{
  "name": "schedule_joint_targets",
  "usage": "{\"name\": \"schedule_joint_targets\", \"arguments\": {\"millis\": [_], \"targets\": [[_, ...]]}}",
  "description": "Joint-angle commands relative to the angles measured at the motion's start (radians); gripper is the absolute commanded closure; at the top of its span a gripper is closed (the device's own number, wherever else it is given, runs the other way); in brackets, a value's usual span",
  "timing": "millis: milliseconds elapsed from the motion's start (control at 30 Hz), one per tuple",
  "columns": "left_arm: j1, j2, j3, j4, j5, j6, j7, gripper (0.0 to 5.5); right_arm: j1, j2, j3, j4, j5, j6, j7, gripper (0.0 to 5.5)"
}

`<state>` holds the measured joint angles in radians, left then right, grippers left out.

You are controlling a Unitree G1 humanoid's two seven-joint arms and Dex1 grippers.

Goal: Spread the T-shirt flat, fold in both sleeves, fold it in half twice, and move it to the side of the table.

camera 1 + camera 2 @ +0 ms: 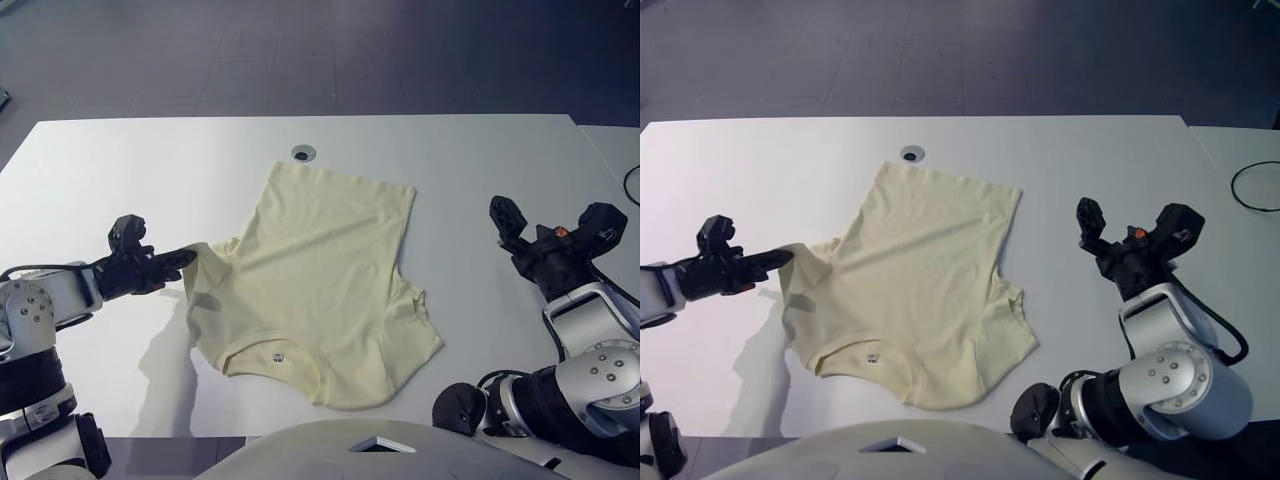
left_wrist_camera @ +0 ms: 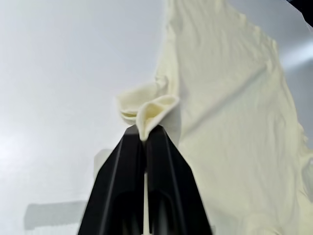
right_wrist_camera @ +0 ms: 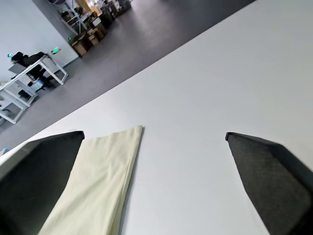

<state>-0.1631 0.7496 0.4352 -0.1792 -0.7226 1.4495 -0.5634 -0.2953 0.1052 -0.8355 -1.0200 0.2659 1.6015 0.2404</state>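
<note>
While pinching the sleeve (image 2: pixel 152 108) of the T-shirt (image 1: pixel 320 270), left gripper (image 1: pixel 186 258) closed tight, cream shirt lying wrinkled on white table (image 1: pixel 120 170) between both grippers, right gripper (image 1: pixel 555 224) spread wide, well apart from fabric.

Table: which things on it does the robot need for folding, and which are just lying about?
Needed:
T-shirt
left end effector, shut on a sleeve
right end effector, open, apart from the shirt
table

Lying about:
round fitting in the tabletop
black cable loop on the neighbouring surface
</note>
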Motion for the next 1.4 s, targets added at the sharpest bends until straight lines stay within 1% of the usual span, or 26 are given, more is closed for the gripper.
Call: {"name": "schedule_joint_targets", "arguments": {"millis": [33,133,233,367,533,700,867,1000,1267,1300,1400], "targets": [[-0.007,0.130,-0.095,-0.051,-0.014,0.032,-0.060,5.48,0.090,0.154,-0.027,-0.027,0.033,-0.057,-0.036,0.10],[0.024,0.224,-0.171,-0.067,0.016,-0.018,-0.105,5.48,0.137,0.188,-0.026,-0.027,0.075,-0.118,-0.069,0.10],[-0.018,0.285,-0.238,-0.042,0.040,-0.062,-0.142,5.48,0.179,0.213,-0.017,-0.027,0.125,-0.171,-0.110,0.10],[-0.089,0.326,-0.294,-0.023,0.048,-0.065,-0.175,5.48,0.233,0.227,-0.002,-0.027,0.193,-0.224,-0.161,0.10],[-0.180,0.346,-0.333,-0.060,-0.003,0.019,-0.210,5.48,0.291,0.232,0.029,-0.027,0.269,-0.276,-0.226,0.10],[-0.204,0.299,-0.337,-0.170,-0.077,0.142,-0.209,5.48,0.330,0.226,0.067,-0.027,0.336,-0.314,-0.293,0.10],[-0.189,0.234,-0.336,-0.220,-0.173,0.165,-0.156,5.48,0.355,0.217,0.103,-0.026,0.388,-0.337,-0.350,0.10],[-0.179,0.152,-0.341,-0.250,-0.244,0.165,-0.065,5.48,0.364,0.204,0.129,-0.022,0.429,-0.347,-0.391,0.10],[-0.146,0.001,-0.355,-0.261,-0.313,0.165,0.154,5.48,0.381,0.173,0.191,-0.003,0.509,-0.379,-0.477,0.10],[-0.142,-0.014,-0.353,-0.256,-0.335,0.165,0.180,5.23,0.384,0.168,0.198,0.000,0.521,-0.386,-0.490,0.10],[-0.156,-0.038,-0.328,-0.225,-0.448,0.165,0.257,4.78,0.401,0.148,0.218,0.006,0.562,-0.406,-0.526,0.10]]}}
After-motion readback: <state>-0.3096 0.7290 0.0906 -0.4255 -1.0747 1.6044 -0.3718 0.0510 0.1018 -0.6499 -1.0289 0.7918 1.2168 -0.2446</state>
